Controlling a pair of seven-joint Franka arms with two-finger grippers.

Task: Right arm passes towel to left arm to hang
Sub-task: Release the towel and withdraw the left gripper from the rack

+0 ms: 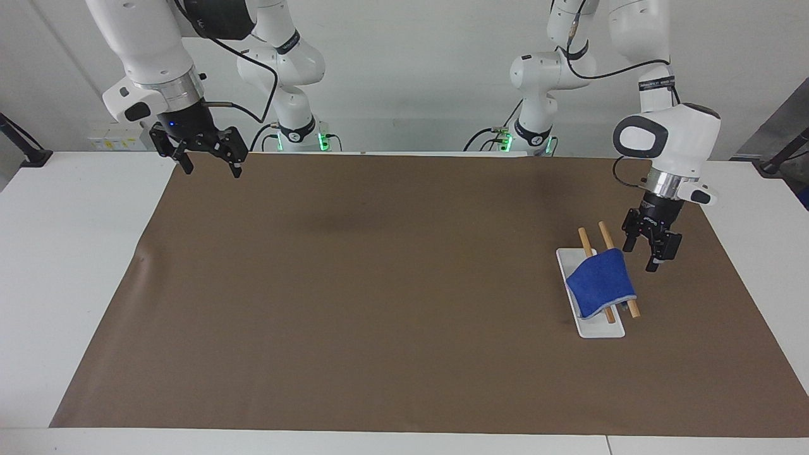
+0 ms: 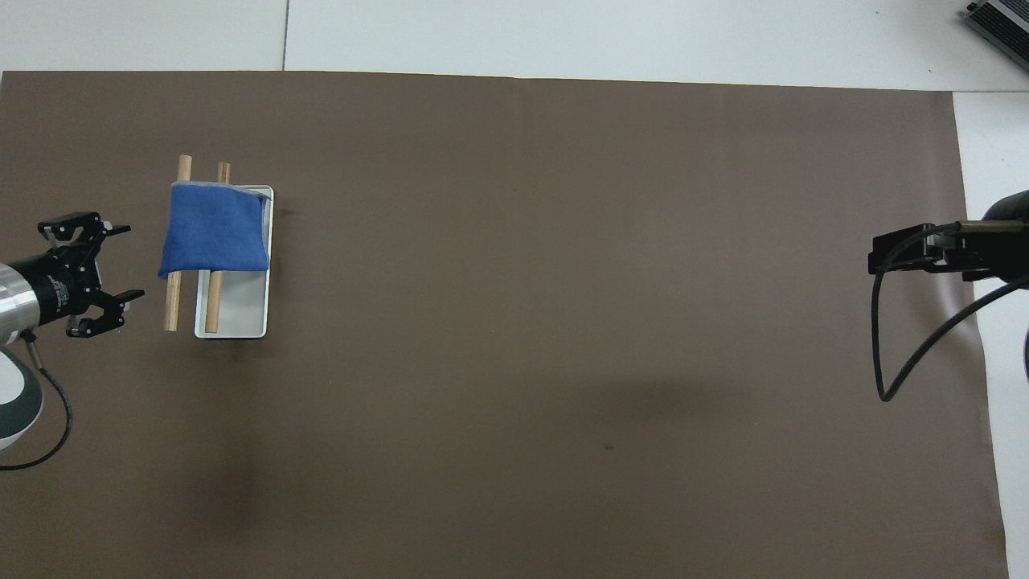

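Already the small royal-blue folded towel (image 1: 601, 282) drapes over two wooden rods (image 1: 608, 239) of the white stand (image 1: 588, 328) at the facing view's lower right, so the left gripper (image 1: 651, 248), jaws spread, holds nothing beside it; the right gripper (image 1: 208, 153) (upper left) waits, open.

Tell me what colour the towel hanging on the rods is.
Royal blue with a thin pale grey edge; the towel shows best in the overhead view.
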